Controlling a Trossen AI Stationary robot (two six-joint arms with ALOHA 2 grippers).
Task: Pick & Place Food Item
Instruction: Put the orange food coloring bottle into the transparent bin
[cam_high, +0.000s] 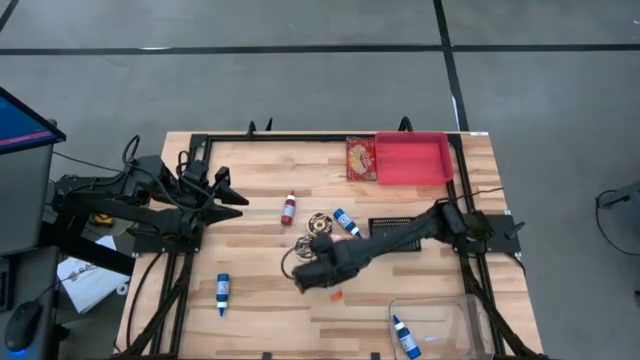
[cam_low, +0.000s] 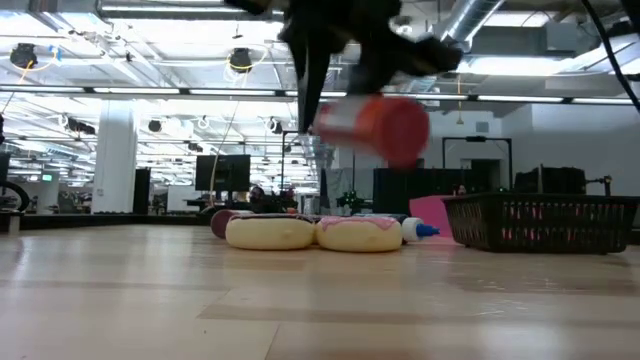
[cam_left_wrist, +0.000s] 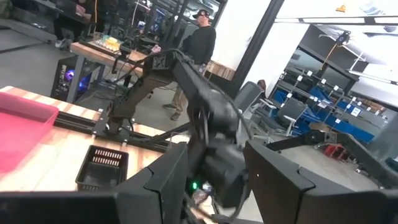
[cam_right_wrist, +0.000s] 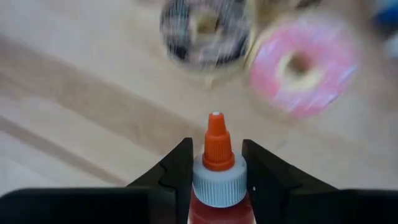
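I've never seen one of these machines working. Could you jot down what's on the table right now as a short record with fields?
Held item: red bottle with orange tip, lifted off the table
Holder: right gripper, shut on it
Other arm: left gripper, waiting at table's left side
Below bottle: two donuts, one pink, one dark
Containers: red tray, black basket, clear bin

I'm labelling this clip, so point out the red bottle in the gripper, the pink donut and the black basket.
Red bottle (cam_right_wrist: 215, 163): right wrist view, on its white collar.
Pink donut (cam_right_wrist: 303, 70): right wrist view, on its icing ring.
Black basket (cam_low: 540, 222): low view, on its mesh wall.
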